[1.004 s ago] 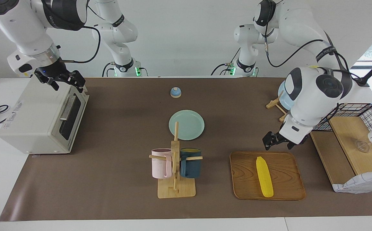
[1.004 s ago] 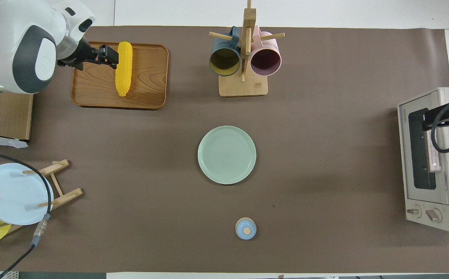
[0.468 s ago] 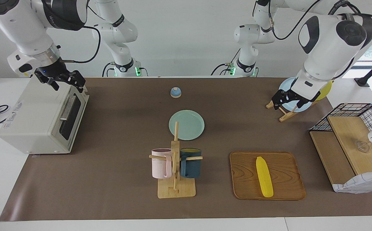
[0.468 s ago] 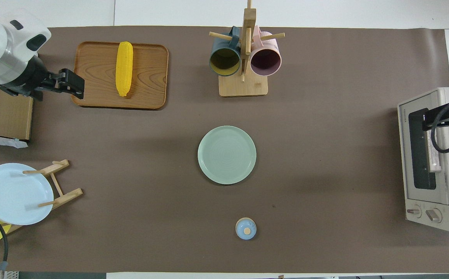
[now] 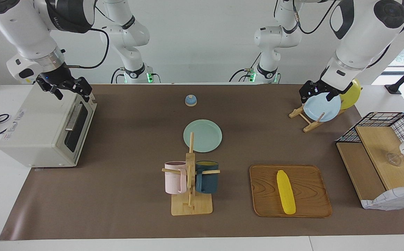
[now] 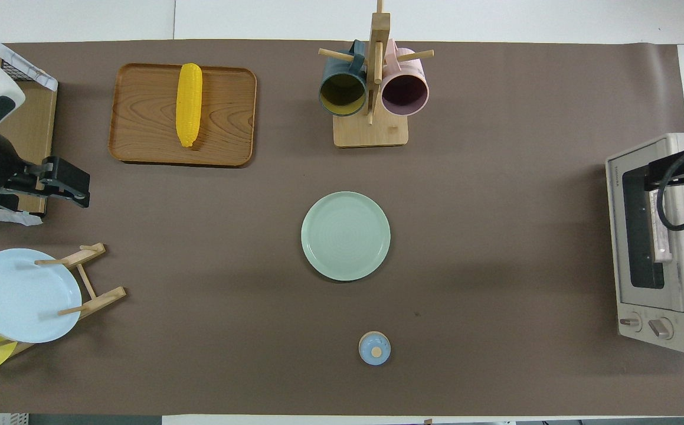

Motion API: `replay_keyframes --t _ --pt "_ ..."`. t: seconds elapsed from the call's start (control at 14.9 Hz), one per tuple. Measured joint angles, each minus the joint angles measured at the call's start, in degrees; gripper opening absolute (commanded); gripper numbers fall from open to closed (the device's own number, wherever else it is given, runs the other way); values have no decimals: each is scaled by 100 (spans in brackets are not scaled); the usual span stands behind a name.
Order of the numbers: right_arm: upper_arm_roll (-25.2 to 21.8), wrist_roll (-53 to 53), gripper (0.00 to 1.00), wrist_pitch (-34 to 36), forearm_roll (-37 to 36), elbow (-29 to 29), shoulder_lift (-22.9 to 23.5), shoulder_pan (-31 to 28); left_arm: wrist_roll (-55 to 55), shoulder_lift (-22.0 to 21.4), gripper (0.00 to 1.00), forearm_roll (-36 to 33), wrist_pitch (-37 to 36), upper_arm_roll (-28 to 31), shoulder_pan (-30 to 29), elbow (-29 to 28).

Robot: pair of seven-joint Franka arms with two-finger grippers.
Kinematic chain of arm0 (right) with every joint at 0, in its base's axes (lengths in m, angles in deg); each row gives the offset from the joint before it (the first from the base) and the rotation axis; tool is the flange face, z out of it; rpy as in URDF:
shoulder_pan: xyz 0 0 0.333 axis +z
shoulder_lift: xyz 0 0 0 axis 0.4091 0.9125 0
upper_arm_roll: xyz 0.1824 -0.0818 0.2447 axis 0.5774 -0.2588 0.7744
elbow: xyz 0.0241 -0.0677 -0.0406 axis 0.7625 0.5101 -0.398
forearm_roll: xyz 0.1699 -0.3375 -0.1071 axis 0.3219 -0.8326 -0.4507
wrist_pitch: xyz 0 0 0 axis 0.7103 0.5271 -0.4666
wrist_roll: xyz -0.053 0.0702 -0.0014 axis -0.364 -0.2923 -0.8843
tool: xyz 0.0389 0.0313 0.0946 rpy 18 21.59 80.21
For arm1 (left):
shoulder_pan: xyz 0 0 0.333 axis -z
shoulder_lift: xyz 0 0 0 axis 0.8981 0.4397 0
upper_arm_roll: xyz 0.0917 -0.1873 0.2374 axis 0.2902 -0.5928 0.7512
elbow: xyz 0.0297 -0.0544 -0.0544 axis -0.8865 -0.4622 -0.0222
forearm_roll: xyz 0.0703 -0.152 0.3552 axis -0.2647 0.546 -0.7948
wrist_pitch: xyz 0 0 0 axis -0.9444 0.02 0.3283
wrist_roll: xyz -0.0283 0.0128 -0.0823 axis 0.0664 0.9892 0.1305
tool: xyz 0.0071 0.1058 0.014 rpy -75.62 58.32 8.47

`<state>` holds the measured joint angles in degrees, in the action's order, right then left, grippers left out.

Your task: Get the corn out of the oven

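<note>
On oven (image 6: 663,330) front, overhead alone shows knobs (image 6: 645,324).

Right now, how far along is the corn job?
Done, by the look of it: the corn lies on the wooden tray and the oven door is shut. Nothing is in hand: the left gripper hangs over the plate rack, jaws open, and the right gripper over the oven. Nothing looks left.
</note>
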<state>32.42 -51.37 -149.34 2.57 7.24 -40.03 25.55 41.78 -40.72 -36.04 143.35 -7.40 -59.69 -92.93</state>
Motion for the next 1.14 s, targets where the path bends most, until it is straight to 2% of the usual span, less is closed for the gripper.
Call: replay_keyframes --t 0.2,0.33,1.14 --pt "2 0 100 0 0 -1 0 2 -97 -309 100 28 644 -16 1 -566" --pt "2 1 100 0 0 -1 0 2 -135 -340 100 43 994 -24 8 -735" --pt "11 1 100 0 0 -4 0 36 -172 -322 100 426 959 79 16 -748"
